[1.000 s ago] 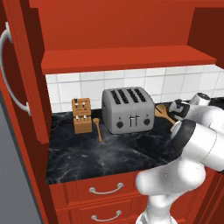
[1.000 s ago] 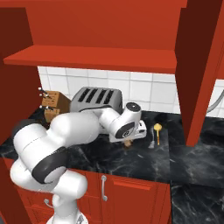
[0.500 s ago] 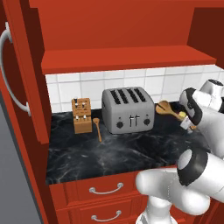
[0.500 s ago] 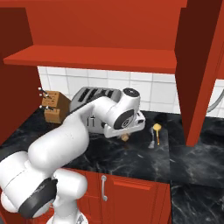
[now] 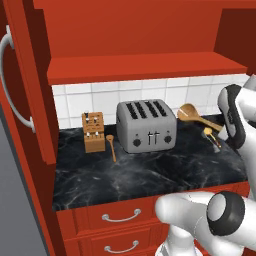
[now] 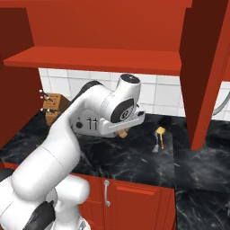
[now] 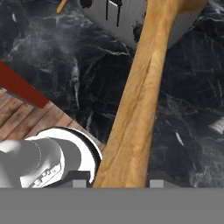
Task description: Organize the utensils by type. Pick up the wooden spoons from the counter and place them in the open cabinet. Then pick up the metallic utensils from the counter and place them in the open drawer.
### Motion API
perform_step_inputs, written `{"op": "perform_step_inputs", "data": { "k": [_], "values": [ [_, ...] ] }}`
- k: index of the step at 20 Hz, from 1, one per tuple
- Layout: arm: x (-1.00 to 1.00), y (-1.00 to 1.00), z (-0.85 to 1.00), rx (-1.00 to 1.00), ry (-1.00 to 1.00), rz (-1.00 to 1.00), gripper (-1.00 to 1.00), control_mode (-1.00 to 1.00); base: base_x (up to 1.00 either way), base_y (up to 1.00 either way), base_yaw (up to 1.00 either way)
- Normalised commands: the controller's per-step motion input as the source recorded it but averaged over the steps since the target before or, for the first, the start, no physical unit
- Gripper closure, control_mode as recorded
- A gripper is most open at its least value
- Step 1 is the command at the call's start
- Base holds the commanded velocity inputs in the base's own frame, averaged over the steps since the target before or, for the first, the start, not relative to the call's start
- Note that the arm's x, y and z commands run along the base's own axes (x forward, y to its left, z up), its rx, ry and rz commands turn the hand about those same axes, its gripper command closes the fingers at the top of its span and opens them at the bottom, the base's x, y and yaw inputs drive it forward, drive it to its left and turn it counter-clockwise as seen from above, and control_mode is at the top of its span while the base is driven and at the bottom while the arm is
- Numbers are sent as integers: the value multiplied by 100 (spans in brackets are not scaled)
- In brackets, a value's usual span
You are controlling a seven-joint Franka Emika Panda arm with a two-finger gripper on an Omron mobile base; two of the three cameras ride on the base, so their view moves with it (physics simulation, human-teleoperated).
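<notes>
One wooden spoon (image 7: 140,96) (claw (image 7: 116,183) gripping) aloft.

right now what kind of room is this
A kitchen, rendered rather than real. A toaster and a knife block stand on a black marble counter against a white tiled wall, with red cabinets above and drawers below.

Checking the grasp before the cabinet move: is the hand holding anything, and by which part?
Yes. The hand is shut on a wooden spoon, gripping its handle; the bowl end sticks up beside the toaster.
</notes>
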Motion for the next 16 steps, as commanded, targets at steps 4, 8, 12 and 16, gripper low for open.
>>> {"op": "perform_step_inputs", "data": {
  "k": [4,8,12,16],
  "values": [
    [-49,17,64,0,-1,4,100,-100,0,0,0],
    [-74,14,60,0,-5,3,100,-100,0,0,0],
    [-90,3,61,0,-11,2,100,-100,0,0,0],
    [-84,4,54,0,-20,2,100,-100,0,0,0]
  ]
}}
